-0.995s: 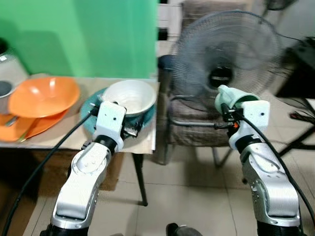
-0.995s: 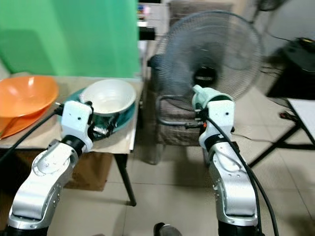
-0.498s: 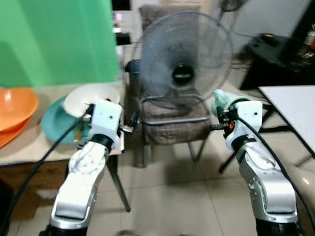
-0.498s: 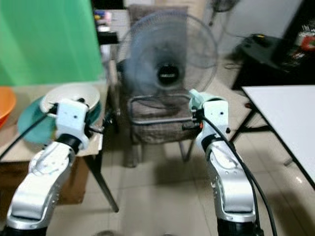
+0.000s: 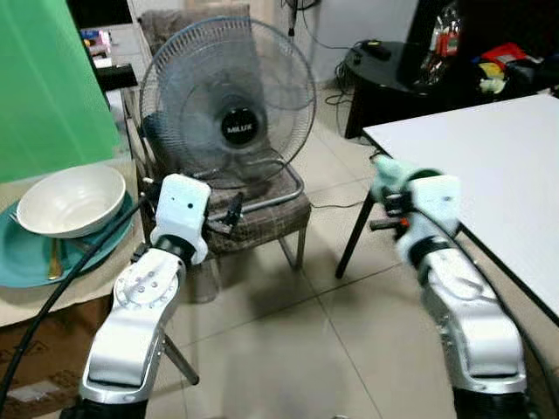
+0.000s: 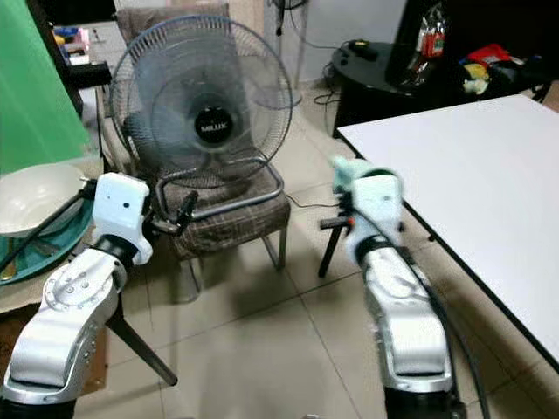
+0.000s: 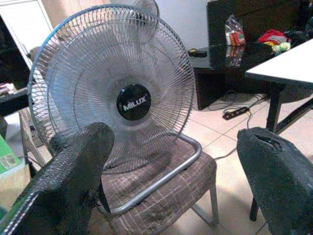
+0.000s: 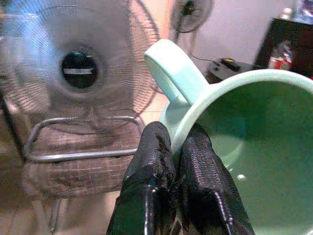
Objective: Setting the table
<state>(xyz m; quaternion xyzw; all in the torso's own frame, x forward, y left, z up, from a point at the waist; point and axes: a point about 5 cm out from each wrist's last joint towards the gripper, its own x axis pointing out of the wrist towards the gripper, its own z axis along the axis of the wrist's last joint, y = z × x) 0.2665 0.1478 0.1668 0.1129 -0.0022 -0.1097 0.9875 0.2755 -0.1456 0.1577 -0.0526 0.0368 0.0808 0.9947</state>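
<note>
Right wrist view: the right gripper (image 8: 176, 161) is clamped on the rim of a mint green mug (image 8: 234, 142), fingers pinched tight beside the handle. In the left eye view the mug is held up at center right, near the white table (image 5: 498, 166) edge. The left gripper (image 7: 171, 166) is spread wide, nothing gripped, aimed at a fan (image 5: 229, 96) on a chair (image 5: 262, 209). A white bowl (image 5: 72, 199) on a teal plate (image 5: 26, 262) is seen at far left.
</note>
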